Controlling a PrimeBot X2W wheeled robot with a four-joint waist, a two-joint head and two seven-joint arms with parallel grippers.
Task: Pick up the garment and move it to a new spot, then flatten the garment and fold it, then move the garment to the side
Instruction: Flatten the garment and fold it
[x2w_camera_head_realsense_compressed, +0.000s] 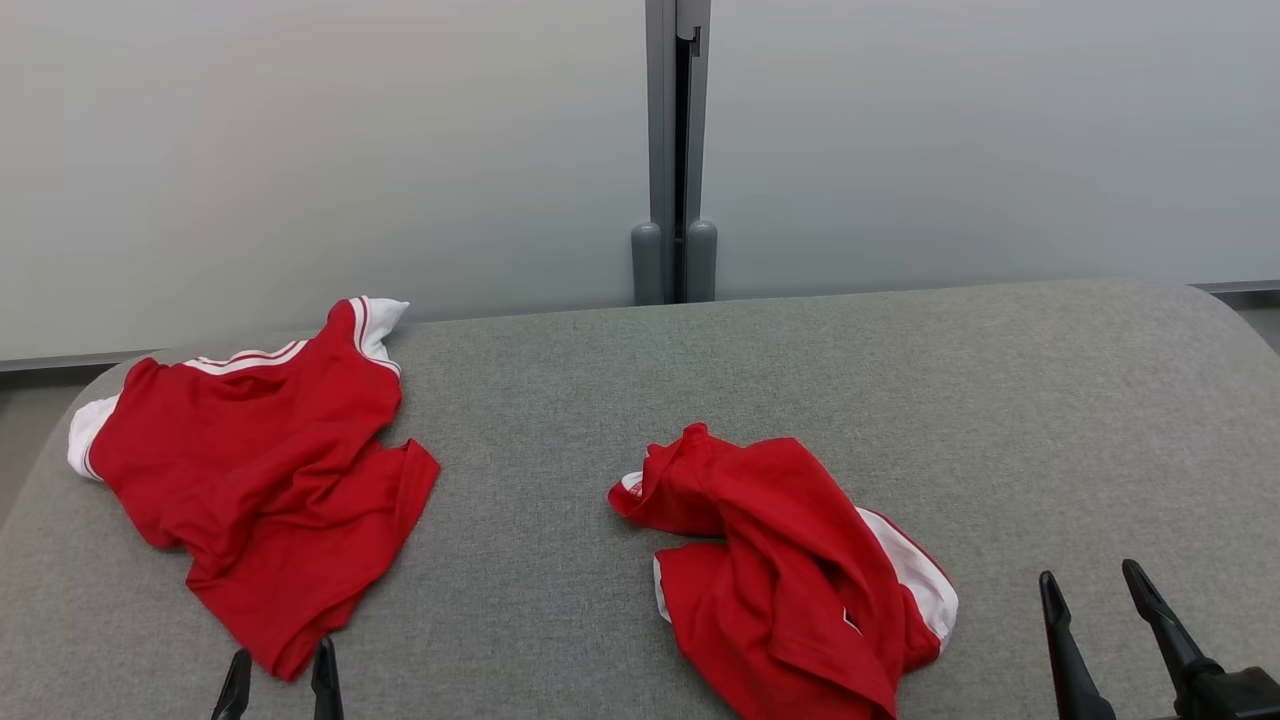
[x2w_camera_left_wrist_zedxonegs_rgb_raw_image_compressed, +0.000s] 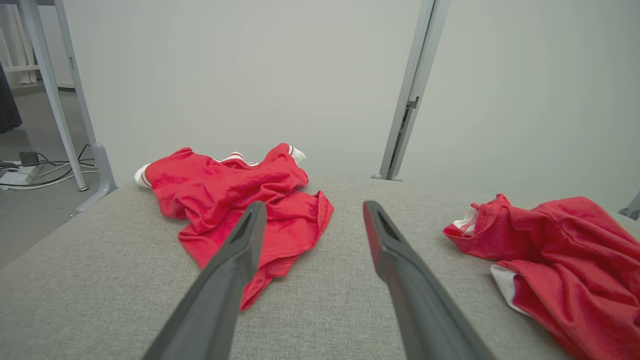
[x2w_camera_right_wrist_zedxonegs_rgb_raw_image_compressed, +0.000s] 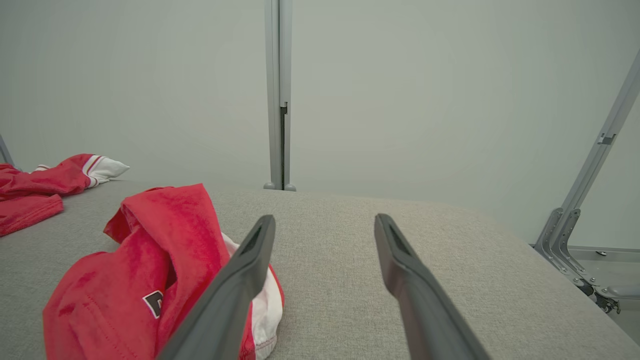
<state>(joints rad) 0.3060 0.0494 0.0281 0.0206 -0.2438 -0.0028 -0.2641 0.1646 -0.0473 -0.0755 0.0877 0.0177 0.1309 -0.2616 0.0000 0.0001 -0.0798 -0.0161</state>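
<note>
Here, the head view takes in both grippers at once: the left gripper (x2w_camera_head_realsense_compressed: 282, 650) and the right gripper (x2w_camera_head_realsense_compressed: 1088, 572), each with its two dark fingers spread wide and holding nothing, over a grey woven-fabric tabletop (x2w_camera_head_realsense_compressed: 700, 400).

A crumpled red cloth jersey with white side panels (x2w_camera_head_realsense_compressed: 790, 560) lies bunched on the tabletop between the two grippers. It is near the right gripper, on that gripper's left, and apart from it.

A second red cloth jersey with white striped cuffs (x2w_camera_head_realsense_compressed: 260, 470) lies spread but wrinkled just ahead of the left gripper, its lower hem reaching almost to the fingertips. Hem and fingers do not touch.

The left wrist view adds the stitched edge of this hem passing behind that gripper's left finger (x2w_camera_left_wrist_zedxonegs_rgb_raw_image_compressed: 225, 280), and loose floor cables (x2w_camera_left_wrist_zedxonegs_rgb_raw_image_compressed: 30, 170) far to its left.

The right wrist view adds a small dark label with a white border (x2w_camera_right_wrist_zedxonegs_rgb_raw_image_compressed: 152, 302) on the crumpled jersey, and a grey hinged metal bracket (x2w_camera_right_wrist_zedxonegs_rgb_raw_image_compressed: 565, 235) off to that gripper's right.
</note>
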